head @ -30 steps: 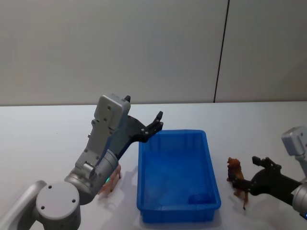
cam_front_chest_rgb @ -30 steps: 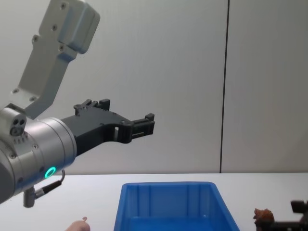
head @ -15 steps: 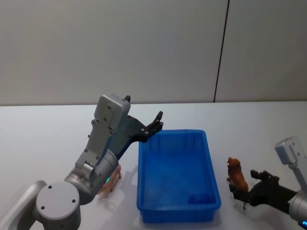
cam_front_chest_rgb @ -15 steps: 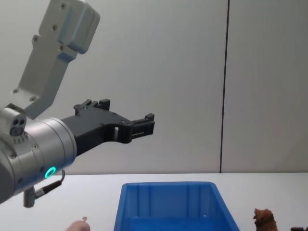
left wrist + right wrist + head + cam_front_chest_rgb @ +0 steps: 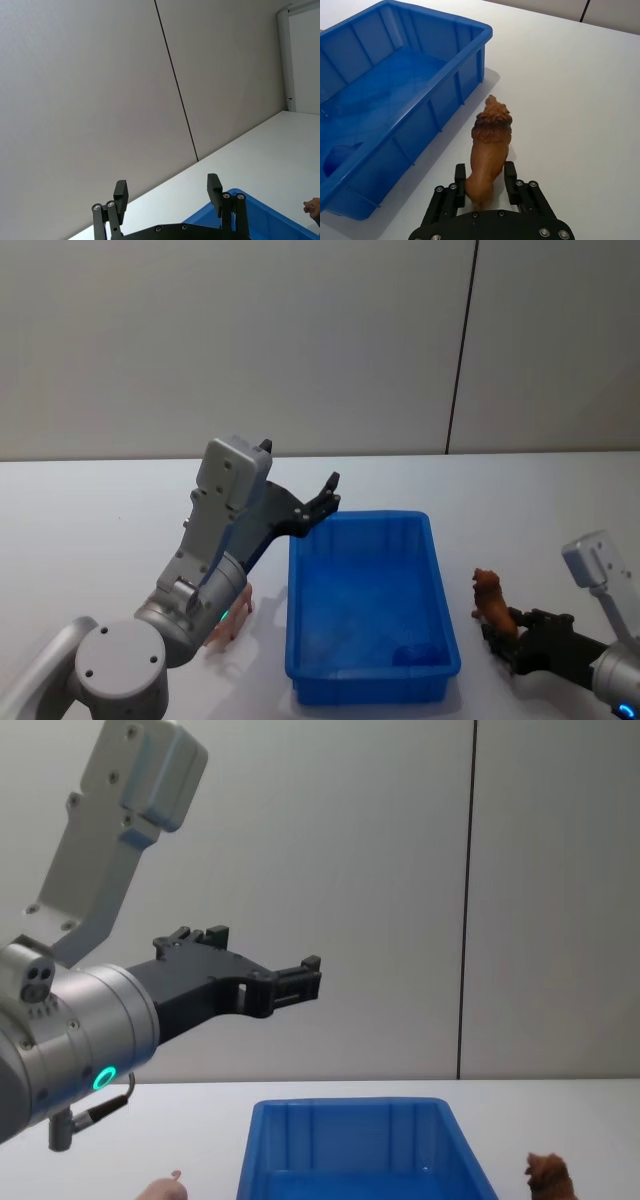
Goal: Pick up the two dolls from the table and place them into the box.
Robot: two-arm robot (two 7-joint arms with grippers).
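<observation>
White surface (image 5: pixel 100 510), smooth, before a grey panelled wall (image 5: pixel 300 340). Blue box (image 5: pixel 362 516) at centre. Brown doll (image 5: pixel 490 600) stands just right of it, hindquarters clamped in the right claw (image 5: pixel 484 169). Left claw (image 5: pixel 330 492) is raised, wide open, empty. Pink doll (image 5: pixel 235 615) stands left of the box.

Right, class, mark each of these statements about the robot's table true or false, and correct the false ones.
1. The brown doll stands to the right of the box. True.
2. Both dolls lie in the box. False: the box is empty; the pink doll stands on the table, left of the box.
3. The fingers of the right gripper clasp the brown doll. True.
4. The left gripper holds the pink doll. False: it is open and empty, raised above the box's far left corner.
</observation>
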